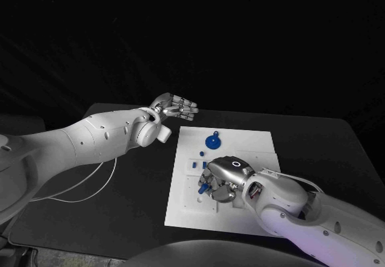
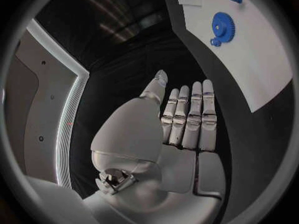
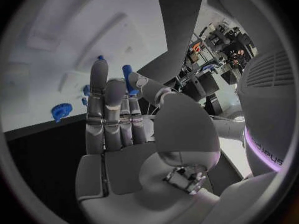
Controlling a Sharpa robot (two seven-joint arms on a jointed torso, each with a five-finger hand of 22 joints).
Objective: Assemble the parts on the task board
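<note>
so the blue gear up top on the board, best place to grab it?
Probably by its toothed rim, from above. The blue gear lies flat on the task board, right beside a small blue gear, so only its edge offers opposing faces. The left robot hand hovers open nearest it.

No legible text, label, number or sign anywhere; faint marks on one arm unreadable.

right hand (image 1: 223, 179) covering board's middle slots, small parts (image 1: 198, 164) too tiny to identify (blue)
</note>
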